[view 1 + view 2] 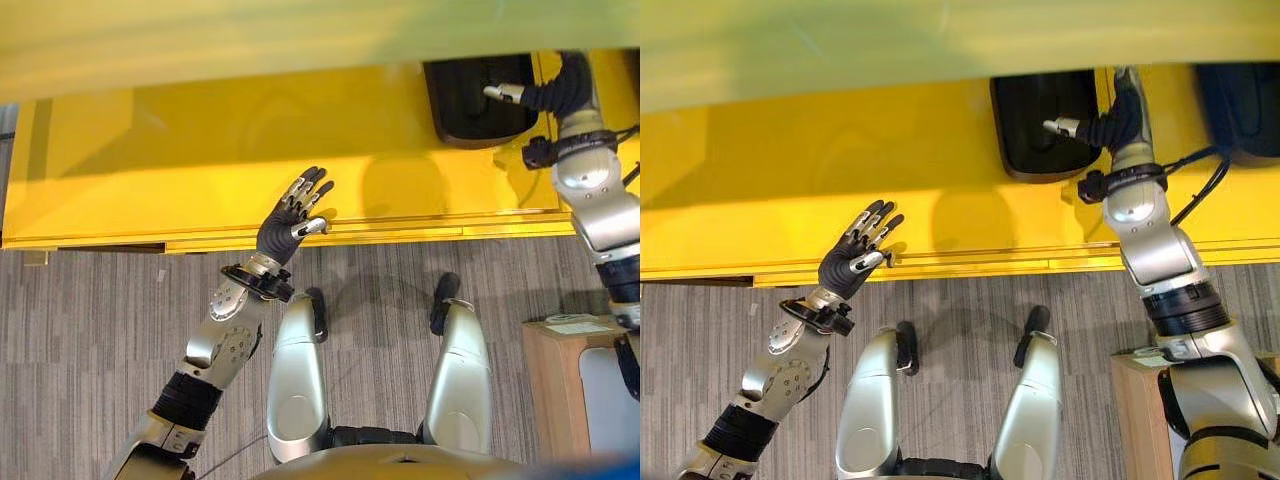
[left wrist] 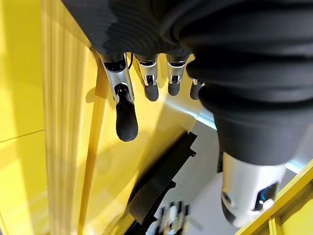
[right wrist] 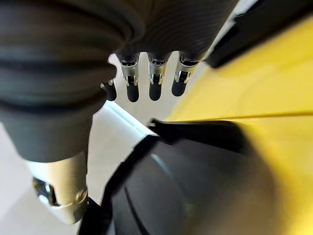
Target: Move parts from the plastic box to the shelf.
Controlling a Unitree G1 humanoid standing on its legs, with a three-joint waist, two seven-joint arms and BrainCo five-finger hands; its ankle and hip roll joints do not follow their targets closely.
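Over the yellow shelf [image 1: 940,160] my right hand [image 1: 1080,128] sits above a black part [image 1: 1035,135] lying on the shelf surface; its fingers [image 3: 155,81] look loosely extended in the wrist view, curled round nothing I can see, so I judge the part is set down rather than held. My left hand [image 1: 295,222] hovers spread and empty at the shelf's front edge, well apart from the part. Bare shelf stretches between them, leaving room to draw back.
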